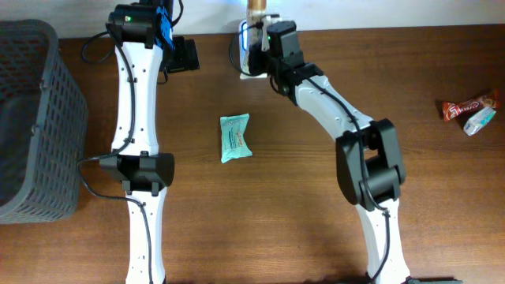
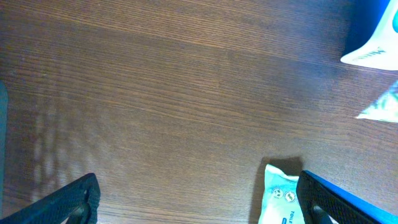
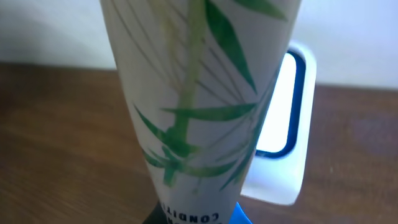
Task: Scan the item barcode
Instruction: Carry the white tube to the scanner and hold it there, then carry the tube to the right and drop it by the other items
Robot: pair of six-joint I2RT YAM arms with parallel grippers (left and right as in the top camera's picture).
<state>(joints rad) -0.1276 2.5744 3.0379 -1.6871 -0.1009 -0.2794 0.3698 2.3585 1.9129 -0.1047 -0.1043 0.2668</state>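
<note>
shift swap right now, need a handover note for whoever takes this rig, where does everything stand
Left gripper: open, empty, over bare table near the back edge.
Right gripper: shut on the leaf-print tube, holding it right in front of the scanner window at the back of the table.
Other things: teal packet lies mid-table between the arms; red wrapper and pale packet at the far right; basket at the left edge.
Done: tube lifted and presented to the scanner.
Left: whether the scan registered can't be told; confirm it, then probably set the tube down.
</note>
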